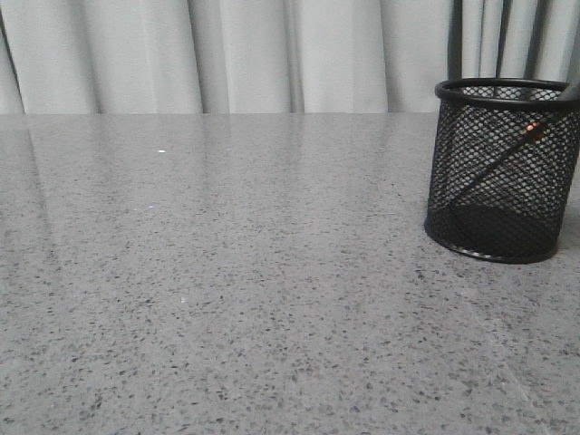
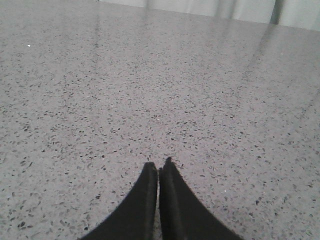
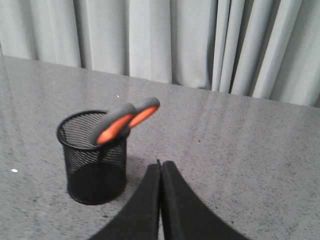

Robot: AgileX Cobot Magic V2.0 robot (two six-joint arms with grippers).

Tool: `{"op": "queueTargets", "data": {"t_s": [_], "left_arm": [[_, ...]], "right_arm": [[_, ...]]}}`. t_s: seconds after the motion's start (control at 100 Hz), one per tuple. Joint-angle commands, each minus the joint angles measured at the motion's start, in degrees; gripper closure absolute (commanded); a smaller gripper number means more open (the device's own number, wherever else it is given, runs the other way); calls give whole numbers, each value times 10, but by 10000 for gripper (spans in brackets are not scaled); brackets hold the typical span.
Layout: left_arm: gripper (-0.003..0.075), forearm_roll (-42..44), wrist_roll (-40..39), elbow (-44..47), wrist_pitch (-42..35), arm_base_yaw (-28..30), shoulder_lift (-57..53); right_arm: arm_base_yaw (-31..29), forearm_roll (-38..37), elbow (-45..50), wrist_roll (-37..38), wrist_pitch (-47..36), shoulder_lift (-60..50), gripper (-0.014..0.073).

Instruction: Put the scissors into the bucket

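Note:
The black wire-mesh bucket [image 1: 500, 172] stands upright at the right edge of the front view. The scissors [image 1: 507, 154] stand inside it, blades down and leaning; through the mesh I see the slim blades and an orange glint. In the right wrist view the bucket [image 3: 95, 165] holds the scissors, whose grey, orange-lined handle loops [image 3: 125, 122] stick out over the rim. My right gripper [image 3: 160, 165] is shut and empty, apart from the bucket, to its side. My left gripper [image 2: 158, 167] is shut and empty over bare table. Neither gripper shows in the front view.
The grey speckled table [image 1: 227, 272] spreads across the front view. Pale curtains [image 1: 272, 54] hang behind its far edge. The bucket stands near the right side of the table.

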Motion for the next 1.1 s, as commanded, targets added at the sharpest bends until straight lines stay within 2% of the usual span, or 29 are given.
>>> {"op": "queueTargets", "data": {"t_s": [0.0,0.13,0.25,0.34,0.39,0.6,1.09], "left_arm": [[740,-7,1,26,-29,3,-15],[740,-7,1,26,-29,3,-15],[740,-7,1,26,-29,3,-15],[740,-7,1,26,-29,3,-15],[740,-7,1,26,-29,3,-15],[740,-7,1,26,-29,3,-15],[740,-7,1,26,-29,3,-15]], "right_arm": [[1,-22,19,1,-84,8,643],[-10,-22,128,96,-228,8,643],[-34,-22,236,110,-329,9,646],[-47,-22,292,110,-366,9,646],[-55,-22,308,110,-367,9,646],[-65,-21,306,110,-233,0,646],[-65,-20,306,110,-237,-15,646]]}}
